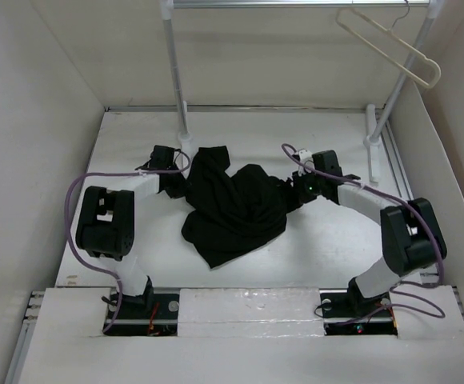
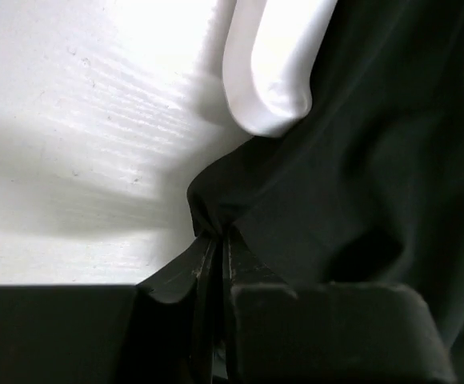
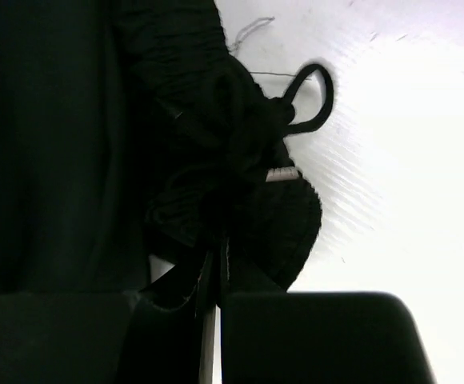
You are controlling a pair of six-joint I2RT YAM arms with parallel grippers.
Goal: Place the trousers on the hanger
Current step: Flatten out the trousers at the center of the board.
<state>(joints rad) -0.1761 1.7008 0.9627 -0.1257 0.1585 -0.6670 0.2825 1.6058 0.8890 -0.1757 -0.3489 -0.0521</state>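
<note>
Closest to the arm bases, black trousers [image 1: 236, 210] lay crumpled in the middle of the worktop [image 1: 320, 248]. Left fingers [image 2: 176, 282] were pressed together, pinching a fold at the cloth's left edge. Right fingers [image 3: 172, 292] pinched the gathered drawstring end opposite. Farther back, the cream hanger [image 1: 392, 48] hung tilted from the rack rail [image 1: 296, 3], well apart.

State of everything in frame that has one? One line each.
trousers: crumpled in a heap on the table, not on the hanger
hanger: bare, hanging tilted from the rack rail
left hand: shut on a trousers edge
right hand: shut on bunched trousers cloth near the drawstring
drawstring: loose loop
rack: standing
</note>
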